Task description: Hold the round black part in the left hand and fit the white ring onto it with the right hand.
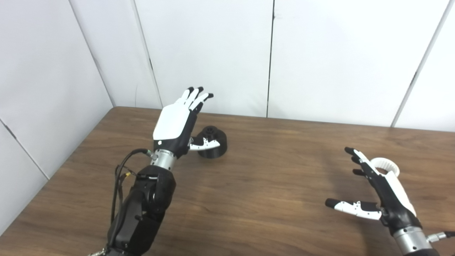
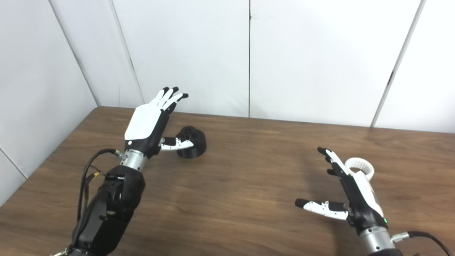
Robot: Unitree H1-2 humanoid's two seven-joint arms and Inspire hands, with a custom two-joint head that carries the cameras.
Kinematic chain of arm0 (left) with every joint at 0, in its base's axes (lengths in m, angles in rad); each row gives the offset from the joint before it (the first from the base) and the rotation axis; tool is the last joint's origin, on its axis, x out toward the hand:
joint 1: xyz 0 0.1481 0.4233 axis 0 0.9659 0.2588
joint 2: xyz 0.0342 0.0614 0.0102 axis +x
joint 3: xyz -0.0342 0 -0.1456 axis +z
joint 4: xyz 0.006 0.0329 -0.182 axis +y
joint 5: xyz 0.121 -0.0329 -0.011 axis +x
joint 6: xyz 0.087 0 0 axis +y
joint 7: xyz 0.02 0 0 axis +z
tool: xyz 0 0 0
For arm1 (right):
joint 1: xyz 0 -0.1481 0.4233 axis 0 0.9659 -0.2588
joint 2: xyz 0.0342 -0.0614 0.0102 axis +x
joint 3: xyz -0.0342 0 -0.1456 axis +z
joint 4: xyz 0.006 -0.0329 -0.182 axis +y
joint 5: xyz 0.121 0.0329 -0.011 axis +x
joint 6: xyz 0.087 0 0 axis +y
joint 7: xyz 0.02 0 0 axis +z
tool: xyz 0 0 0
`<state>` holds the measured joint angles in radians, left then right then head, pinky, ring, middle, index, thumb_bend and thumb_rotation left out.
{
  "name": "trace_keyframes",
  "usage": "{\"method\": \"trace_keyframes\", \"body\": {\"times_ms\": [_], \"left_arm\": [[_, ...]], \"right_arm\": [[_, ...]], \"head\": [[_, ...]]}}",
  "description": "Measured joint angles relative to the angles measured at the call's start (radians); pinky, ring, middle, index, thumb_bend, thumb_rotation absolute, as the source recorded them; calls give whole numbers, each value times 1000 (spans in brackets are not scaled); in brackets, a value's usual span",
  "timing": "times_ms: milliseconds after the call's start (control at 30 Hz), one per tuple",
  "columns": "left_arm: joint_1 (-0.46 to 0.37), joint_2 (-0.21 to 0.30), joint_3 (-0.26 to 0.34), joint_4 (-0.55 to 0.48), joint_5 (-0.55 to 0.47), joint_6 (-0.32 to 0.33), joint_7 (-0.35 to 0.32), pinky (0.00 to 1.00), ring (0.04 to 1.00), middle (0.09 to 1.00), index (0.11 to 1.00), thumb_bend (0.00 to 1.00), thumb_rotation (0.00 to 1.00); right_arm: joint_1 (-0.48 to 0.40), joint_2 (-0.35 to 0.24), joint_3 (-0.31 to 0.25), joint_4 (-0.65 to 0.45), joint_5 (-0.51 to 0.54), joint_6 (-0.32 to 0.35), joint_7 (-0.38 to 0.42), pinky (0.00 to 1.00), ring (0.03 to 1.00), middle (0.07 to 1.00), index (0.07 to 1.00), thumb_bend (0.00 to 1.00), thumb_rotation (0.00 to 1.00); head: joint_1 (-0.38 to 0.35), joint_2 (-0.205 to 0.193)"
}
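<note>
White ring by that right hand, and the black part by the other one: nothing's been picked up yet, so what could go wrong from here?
1. The white ring is partly hidden behind the open right hand, so the fingers could nudge it away instead of gripping it.
2. The left hand is open beside the round black part; closing off-centre might push or tip it.
3. The parts sit far apart on the table, so alignment comes later and could fail.

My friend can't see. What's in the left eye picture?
Two open robot hands hover over a brown table: the left robot hand beside a round black part, the right robot hand in front of a white ring.
</note>
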<state>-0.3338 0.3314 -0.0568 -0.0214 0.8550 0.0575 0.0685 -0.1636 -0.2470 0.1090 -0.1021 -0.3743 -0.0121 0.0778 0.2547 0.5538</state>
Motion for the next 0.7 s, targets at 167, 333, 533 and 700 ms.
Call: {"method": "trace_keyframes", "body": {"times_ms": [167,333,533,700], "left_arm": [[-10,37,-1,49,4,11,-1,935,1000,1000,892,879,429],[-29,68,-9,85,10,38,-12,945,1000,1000,892,906,466],[-47,82,-30,128,11,76,-33,955,1000,1000,897,935,479],[-53,86,-55,189,11,90,-45,958,1000,1000,889,979,483]], "right_arm": [[-1,0,-2,0,-1,-1,0,841,933,960,930,887,335],[0,-1,-6,0,0,-1,0,843,933,962,933,876,314],[0,-3,-8,-2,0,-1,0,830,925,958,930,878,315],[1,-8,-9,-8,-1,-1,0,836,927,960,932,878,325]], "head": [[0,0],[0,0],[-3,5],[-6,9]]}}
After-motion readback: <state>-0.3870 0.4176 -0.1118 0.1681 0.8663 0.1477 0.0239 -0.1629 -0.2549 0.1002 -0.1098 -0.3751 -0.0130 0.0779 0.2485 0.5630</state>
